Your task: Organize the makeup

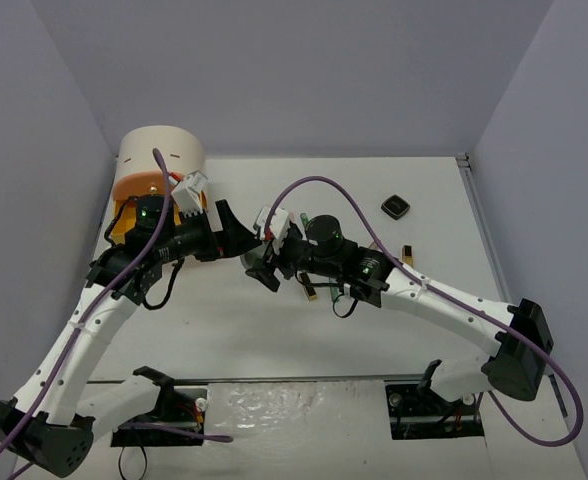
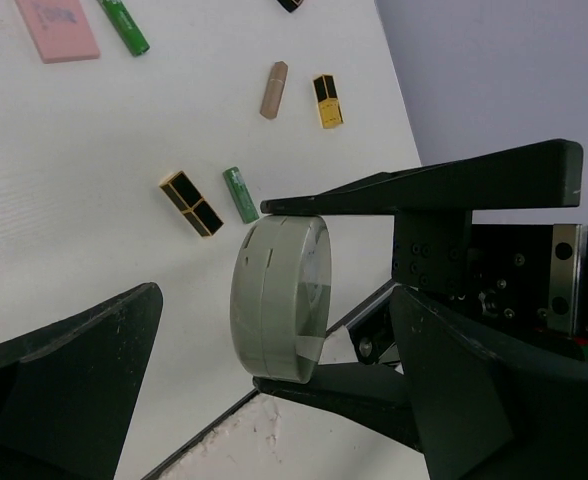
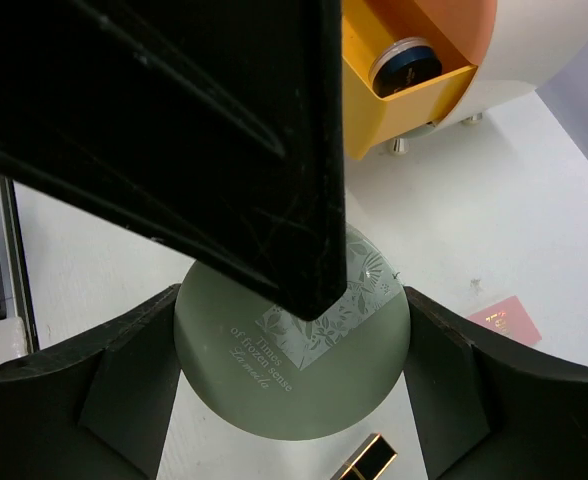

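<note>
Box: cream drum [image 1: 162, 160], upright at the worktop's far left corner, on small metal feet [image 3: 402, 147].
Band: orange [image 3: 454, 25], curved, just under the cream top of the box.
Drawer: yellow [image 3: 399, 105], standing out from the box below the orange band, open on top.
Worktop: white [image 1: 434, 200], matte, with faint scuffs.
Walls: pale lavender-grey [image 1: 294, 70], closing in the far, left and right sides.
Rail: white strip [image 1: 476, 205] along the worktop's right edge.
Near edge: rough, crinkled white patch [image 1: 294, 405] at the middle.

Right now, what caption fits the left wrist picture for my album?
The right hand pinches a round sage compact, with green and gold-black tubes on the table behind.
</note>
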Tool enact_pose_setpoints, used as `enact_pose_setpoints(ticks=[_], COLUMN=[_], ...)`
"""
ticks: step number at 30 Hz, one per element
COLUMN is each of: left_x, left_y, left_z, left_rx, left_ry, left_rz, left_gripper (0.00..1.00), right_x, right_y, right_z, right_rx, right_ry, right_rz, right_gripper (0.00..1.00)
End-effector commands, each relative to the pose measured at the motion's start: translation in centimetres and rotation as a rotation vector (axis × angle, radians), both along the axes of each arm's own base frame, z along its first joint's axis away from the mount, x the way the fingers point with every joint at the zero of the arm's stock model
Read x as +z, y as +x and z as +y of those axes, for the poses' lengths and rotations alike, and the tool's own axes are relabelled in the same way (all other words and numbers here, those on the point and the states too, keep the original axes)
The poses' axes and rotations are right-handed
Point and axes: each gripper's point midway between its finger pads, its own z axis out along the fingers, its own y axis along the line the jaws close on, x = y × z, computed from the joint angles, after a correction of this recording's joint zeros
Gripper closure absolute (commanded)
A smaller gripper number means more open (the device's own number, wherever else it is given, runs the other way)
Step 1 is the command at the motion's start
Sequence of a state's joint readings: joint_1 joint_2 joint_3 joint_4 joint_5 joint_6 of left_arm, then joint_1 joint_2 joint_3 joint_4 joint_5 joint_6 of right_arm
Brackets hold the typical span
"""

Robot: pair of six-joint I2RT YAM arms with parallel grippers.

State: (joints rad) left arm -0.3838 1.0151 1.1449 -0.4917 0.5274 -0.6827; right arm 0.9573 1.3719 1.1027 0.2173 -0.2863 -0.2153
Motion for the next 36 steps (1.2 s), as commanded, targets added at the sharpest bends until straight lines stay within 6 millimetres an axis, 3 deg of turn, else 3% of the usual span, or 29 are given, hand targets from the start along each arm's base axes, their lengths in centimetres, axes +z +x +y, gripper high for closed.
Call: enact_pose_setpoints(ticks=[1,7,12,15,18,21,24,25,27,32,36], left_x=[1.0,0.1,0.6,1.1,1.8,1.9,1.9,1.8,1.7,1.2,0.8], left_y=[-0.4,-0.6,-0.5,-0.4,-0.3,-0.2,-0.1,0.0,0.1,1.4,3.5], left_z=[-0.8,-1.8,-2.6,-3.0,-3.1,-3.0,-2.9,-2.9,-2.6,-1.2,1.6], left_rx=[-0.003,-0.021,-0.035,-0.041,-0.039,-0.031,-0.024,-0.020,-0.006,0.065,0.169], left_ry=[-0.024,-0.025,-0.046,-0.062,-0.081,-0.089,-0.087,-0.084,-0.071,0.000,0.054], left_rz=[-0.031,-0.015,-0.035,-0.057,-0.088,-0.107,-0.119,-0.120,-0.125,-0.151,-0.149], left_gripper=[0.05,0.16,0.41,0.62,0.81,0.98,1.00,1.00,1.00,1.00,1.00], right_x=[6.2,6.4,6.2,5.8,5.5,5.3,5.0,5.0,4.8,4.3,3.7], right_y=[-0.6,-0.4,-0.4,-0.4,-0.2,0.0,0.3,0.4,0.7,1.8,3.0], right_z=[-0.1,-0.6,-0.6,-0.6,-0.7,-0.8,-1.0,-1.1,-1.3,-3.0,-5.8], right_rx=[0.020,0.001,0.001,-0.002,-0.008,-0.020,-0.035,-0.042,-0.063,-0.129,-0.208], right_ry=[0.162,0.169,0.168,0.163,0.158,0.157,0.153,0.151,0.150,0.145,0.142], right_rz=[-0.126,-0.134,-0.131,-0.126,-0.122,-0.120,-0.116,-0.116,-0.112,-0.092,-0.070], right_gripper=[0.72,0.71,0.71,0.70,0.64,0.50,0.20,0.18,0.01,0.00,0.00])
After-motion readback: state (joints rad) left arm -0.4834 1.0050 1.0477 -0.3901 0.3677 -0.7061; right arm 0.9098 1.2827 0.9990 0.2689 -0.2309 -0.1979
